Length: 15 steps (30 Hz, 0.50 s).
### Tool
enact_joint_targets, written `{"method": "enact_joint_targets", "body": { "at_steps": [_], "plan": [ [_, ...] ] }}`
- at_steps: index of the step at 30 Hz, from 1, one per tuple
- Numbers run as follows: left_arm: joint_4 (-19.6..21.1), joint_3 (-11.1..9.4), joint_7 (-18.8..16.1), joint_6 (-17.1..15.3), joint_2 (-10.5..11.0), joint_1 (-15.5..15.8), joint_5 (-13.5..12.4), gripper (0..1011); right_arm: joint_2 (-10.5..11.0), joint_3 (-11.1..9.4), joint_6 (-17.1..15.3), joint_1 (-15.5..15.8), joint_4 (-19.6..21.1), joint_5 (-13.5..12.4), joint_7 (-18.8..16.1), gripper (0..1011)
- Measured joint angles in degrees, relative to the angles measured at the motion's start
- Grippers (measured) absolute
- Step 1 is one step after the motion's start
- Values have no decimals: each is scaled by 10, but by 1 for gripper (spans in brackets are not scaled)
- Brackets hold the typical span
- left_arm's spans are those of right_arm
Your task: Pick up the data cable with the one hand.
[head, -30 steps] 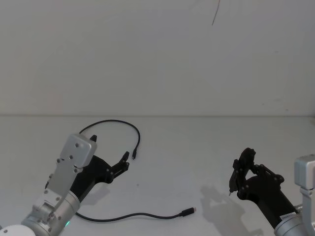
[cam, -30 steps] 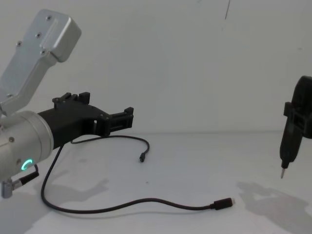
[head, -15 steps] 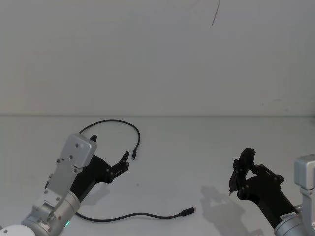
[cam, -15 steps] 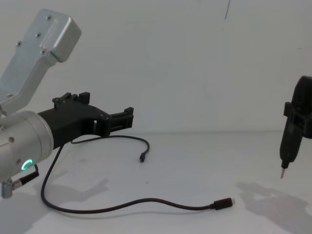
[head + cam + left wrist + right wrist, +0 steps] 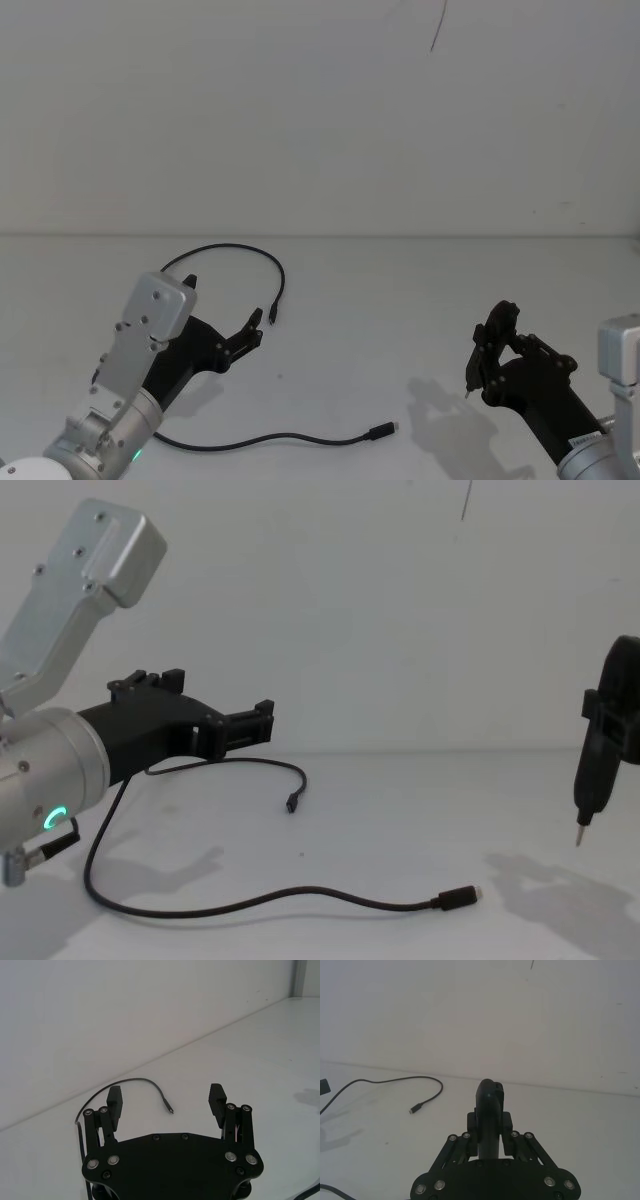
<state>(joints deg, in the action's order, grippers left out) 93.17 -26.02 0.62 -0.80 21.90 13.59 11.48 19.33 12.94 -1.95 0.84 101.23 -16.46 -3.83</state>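
Observation:
The data cable [image 5: 280, 437] is a thin black cord lying loose on the white table. One plug [image 5: 272, 318] lies just beyond my left gripper, and the other plug [image 5: 458, 897] rests toward the front middle. My left gripper [image 5: 222, 302], the one hand on the silver arm with the green ring, hovers open above the cable's far loop and holds nothing. From the left wrist its open gripper [image 5: 166, 1094] frames the near plug [image 5: 170, 1109]. My right gripper [image 5: 489, 352] holds a dark tool at the right, the tool's thin pointed tip [image 5: 578, 836] aimed down, away from the cable.
The white table [image 5: 400, 290] runs back to a plain white wall. A short dark mark [image 5: 438, 28] hangs on the wall at the top. Open surface lies between the two arms.

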Motion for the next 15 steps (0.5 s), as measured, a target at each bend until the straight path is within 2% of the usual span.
{"method": "enact_joint_targets", "body": {
  "at_steps": [15],
  "plan": [
    [0, 0, 0, 0, 0, 0, 0, 1002, 0, 0, 0, 0, 0, 0, 0, 263]
  ]
}}
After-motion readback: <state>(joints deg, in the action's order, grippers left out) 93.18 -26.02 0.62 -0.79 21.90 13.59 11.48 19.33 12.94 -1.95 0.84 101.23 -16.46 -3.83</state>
